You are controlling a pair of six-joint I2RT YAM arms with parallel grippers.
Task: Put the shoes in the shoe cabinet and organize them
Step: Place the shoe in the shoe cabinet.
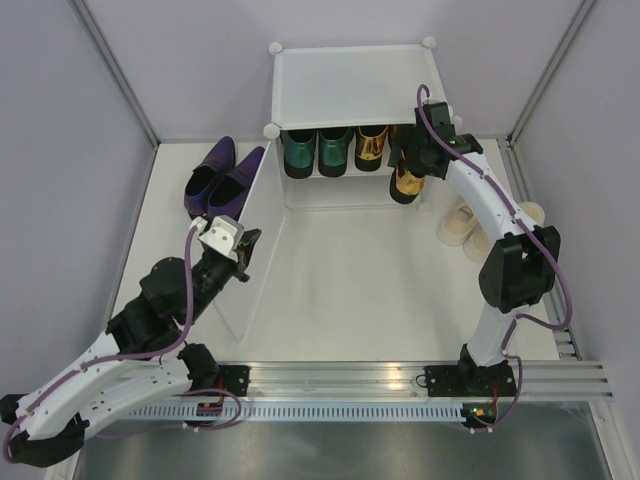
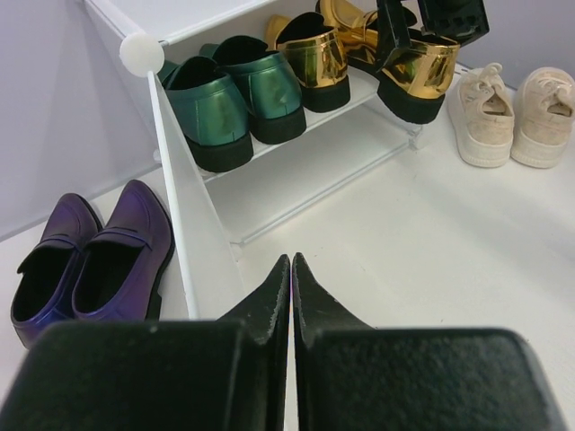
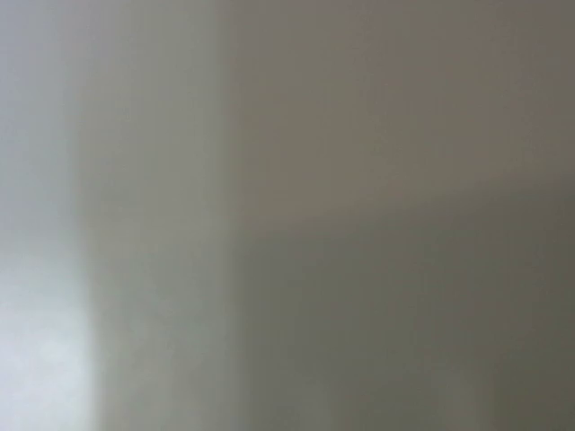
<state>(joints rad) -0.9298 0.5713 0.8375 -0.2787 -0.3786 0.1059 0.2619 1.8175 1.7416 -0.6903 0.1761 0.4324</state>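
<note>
Probably stiff, light and slick, the gold loafer (image 2: 422, 76) hangs at the shoe cabinet (image 1: 350, 85) by the bench's far edge, my right gripper (image 2: 422, 31) open at its heel collar, the surest hold I judge; my left gripper (image 2: 290, 269) is closed, empty.

Green loafers (image 1: 318, 152) shelved, gold loafer (image 1: 405, 181) not gripped; purple shoes (image 1: 222, 180), sneakers (image 1: 470, 225) outside.

Two purple shoes (image 2: 126, 242); two green loafers (image 2: 211, 117); two gold loafers (image 2: 314, 58); two beige sneakers (image 2: 481, 112); one cabinet (image 1: 350, 85).
</note>
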